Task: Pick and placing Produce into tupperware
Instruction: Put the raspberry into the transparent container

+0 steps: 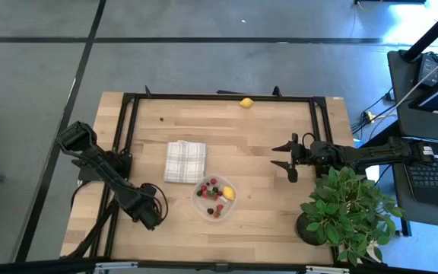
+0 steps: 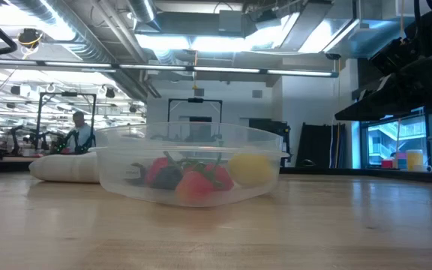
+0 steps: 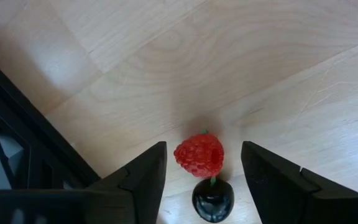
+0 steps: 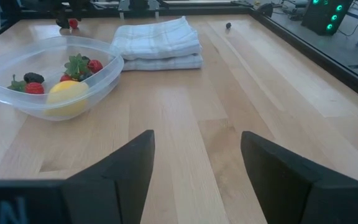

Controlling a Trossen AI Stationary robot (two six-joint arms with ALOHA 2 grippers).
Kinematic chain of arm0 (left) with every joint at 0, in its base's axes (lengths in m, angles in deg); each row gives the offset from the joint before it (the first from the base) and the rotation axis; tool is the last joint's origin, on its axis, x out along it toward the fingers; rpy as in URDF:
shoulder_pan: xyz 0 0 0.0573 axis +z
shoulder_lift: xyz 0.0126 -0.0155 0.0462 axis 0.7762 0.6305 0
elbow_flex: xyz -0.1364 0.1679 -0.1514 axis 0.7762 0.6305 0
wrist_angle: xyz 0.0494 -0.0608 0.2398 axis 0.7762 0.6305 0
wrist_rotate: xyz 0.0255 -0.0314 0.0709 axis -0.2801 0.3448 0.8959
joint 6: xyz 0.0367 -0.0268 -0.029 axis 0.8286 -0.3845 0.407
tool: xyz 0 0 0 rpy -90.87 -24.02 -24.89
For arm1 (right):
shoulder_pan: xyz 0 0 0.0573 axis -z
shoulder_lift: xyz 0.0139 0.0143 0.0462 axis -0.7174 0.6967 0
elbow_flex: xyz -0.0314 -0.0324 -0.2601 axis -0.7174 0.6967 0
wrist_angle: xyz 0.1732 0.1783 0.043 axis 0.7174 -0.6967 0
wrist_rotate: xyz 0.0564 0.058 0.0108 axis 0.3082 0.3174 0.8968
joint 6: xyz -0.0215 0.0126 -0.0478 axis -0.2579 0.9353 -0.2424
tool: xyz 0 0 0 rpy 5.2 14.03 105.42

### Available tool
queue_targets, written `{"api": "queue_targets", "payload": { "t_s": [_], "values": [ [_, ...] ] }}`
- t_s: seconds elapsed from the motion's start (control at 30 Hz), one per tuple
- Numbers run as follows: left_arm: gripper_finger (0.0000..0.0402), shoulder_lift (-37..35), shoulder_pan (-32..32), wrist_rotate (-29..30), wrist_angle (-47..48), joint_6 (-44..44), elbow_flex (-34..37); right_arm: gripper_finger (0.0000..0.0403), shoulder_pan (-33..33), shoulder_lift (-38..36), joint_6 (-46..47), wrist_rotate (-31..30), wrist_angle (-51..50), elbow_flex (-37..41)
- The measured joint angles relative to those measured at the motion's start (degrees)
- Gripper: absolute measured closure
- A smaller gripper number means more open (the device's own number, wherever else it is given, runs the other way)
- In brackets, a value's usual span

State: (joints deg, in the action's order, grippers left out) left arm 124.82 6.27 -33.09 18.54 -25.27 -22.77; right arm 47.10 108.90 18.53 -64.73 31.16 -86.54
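Note:
The clear tupperware (image 1: 214,197) sits on the table near its middle and holds several red and dark berries and a yellow lemon (image 1: 228,193). In the low view the tupperware (image 2: 190,169) shows the same fruits through its wall. A second lemon (image 1: 245,102) lies at the table's far edge. My left gripper (image 1: 149,210) is open, left of the tupperware, low over the table. In its wrist view the gripper (image 3: 204,146) stands with a finger on either side of a red raspberry (image 3: 199,154) and a dark berry (image 3: 213,199), touching neither. My right gripper (image 1: 289,161) is open and hovers right of the tupperware.
A folded white-and-grey checked cloth (image 1: 185,161) lies just beyond the tupperware, toward the far edge. A leafy potted plant (image 1: 344,209) fills the near right corner beside my right arm. One small dark berry (image 1: 163,118) lies alone near the far left. A black frame (image 1: 219,97) borders the table.

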Motion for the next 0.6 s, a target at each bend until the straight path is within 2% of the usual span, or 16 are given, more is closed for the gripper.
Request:
{"api": "queue_targets", "payload": {
  "t_s": [0.6],
  "values": [
    [0.0206, 0.0, 0.0, -0.3, -0.1, -1.2, 0.0, 0.0162, 0.0, 0.0, -0.2, 0.0, -0.1, 0.0]
  ]
}}
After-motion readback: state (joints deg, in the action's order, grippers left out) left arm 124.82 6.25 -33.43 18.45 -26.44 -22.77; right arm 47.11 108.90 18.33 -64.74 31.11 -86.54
